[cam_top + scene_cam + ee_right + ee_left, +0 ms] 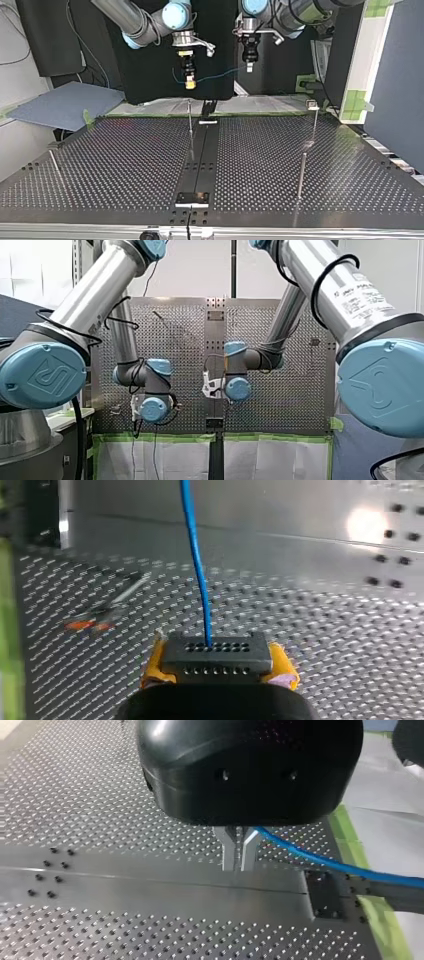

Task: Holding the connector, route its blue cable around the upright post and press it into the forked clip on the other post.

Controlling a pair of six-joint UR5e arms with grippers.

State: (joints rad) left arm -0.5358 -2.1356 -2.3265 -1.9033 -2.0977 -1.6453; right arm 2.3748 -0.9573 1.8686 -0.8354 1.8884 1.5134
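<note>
You have a wide perforated metal surface [125,165] to work over, split by a plain solid strip [202,150] running from the top view's near edge to its far edge. Both grippers hang above the far edge, where green tape [384,922] borders the metal. Most of the room is open. A thin metal upright post [190,125] stands near the middle, just below the right gripper [189,82]. A second thin post with a small metal head [314,125] and a plain third post [301,175] stand at the top view's right, and a short leaning rod [55,165] sits well apart at its left. The right gripper's yellow pads [155,662] clamp the dark grey rectangular connector [217,652] by its two short ends. Its long axis lies across the gripper, and its holed face points sideways, toward the wrist camera's side. The thin blue cable [195,555] leaves that face and runs off sideways. In the top view it crosses sideways through the air to the left gripper [249,64], clear of every post. The left gripper's metal fingers [227,852] are pressed together, pinching the cable, which trails off beside them past the taped edge.
</note>
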